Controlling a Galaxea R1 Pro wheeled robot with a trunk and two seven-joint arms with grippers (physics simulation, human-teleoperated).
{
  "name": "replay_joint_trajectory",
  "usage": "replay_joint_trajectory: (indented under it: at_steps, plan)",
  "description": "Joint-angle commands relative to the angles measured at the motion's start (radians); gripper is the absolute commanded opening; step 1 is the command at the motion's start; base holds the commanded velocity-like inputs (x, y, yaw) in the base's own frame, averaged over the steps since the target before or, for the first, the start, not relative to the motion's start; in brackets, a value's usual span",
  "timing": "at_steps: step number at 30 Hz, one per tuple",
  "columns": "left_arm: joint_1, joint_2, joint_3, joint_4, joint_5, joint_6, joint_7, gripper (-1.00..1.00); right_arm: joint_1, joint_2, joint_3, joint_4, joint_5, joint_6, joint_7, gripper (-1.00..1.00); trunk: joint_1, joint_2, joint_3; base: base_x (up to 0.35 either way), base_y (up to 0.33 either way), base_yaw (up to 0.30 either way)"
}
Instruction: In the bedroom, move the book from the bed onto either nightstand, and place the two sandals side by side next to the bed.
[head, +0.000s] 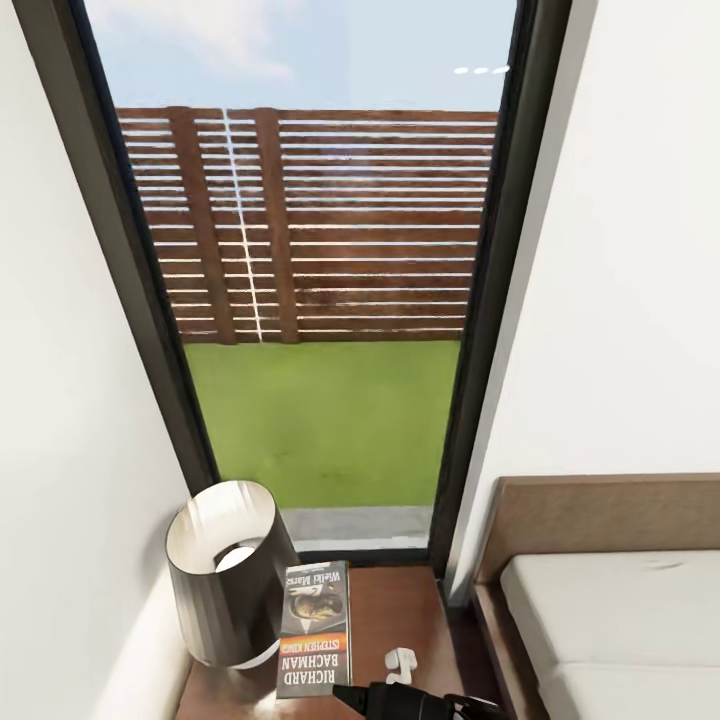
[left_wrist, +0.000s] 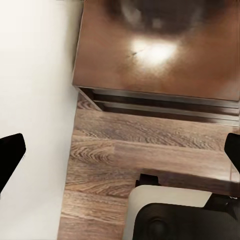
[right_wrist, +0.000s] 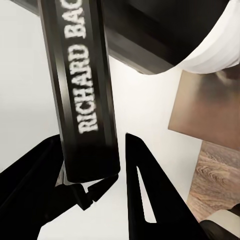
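A bedside corner of the bedroom, seen over the robot's arms. At the left, a dark-shaded lamp (head: 228, 575) stands on the nightstand (head: 400, 610), close to its left edge and hard against the white wall. Just right of it the book (head: 316, 628) hangs over the glossy tabletop with its cover up and its length running from the front edge toward the window (head: 300, 270); whether it already rests on the wood cannot be told from above. The right gripper (right_wrist: 95, 172) grips it by the near end, and the wrist camera shows the dark spine, lettered "Richard Bac…", passing between the jaws, which are closed narrowly on it. That end-on hold likely lets the arm reach in from the front and lay the book flat beside the lamp without knocking the shade. A small white object (head: 400, 665) lies on the tabletop near the front edge, just right of the book. Further right, the brown headboard and pale mattress of the bed (head: 620, 610) run off the picture.

The left gripper (left_wrist: 122, 152) hangs idle over the plank floor (left_wrist: 125, 150) in front of the nightstand, its jaws spread wide and holding nothing, apparently kept clear of the working arm.

The book leg of the task looks nearly done.
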Motion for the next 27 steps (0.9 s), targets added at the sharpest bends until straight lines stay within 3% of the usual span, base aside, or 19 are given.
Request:
replay_joint_trajectory:
  at_steps: [1,27]
  plan:
    - [-0.001,0.000,-0.009,-0.001,0.002,-0.002,0.007,1.00,-0.001,0.000,-0.003,0.001,-0.003,0.004,0.002,-1.00,0.001,-0.002,-0.002,0.073,0.019,0.000]
    - [-0.001,-0.021,-0.008,-0.002,0.004,-0.002,0.007,1.00,0.001,-0.001,-0.006,-0.001,-0.003,0.005,-0.001,-1.00,0.001,-0.002,-0.002,0.011,0.003,0.000]
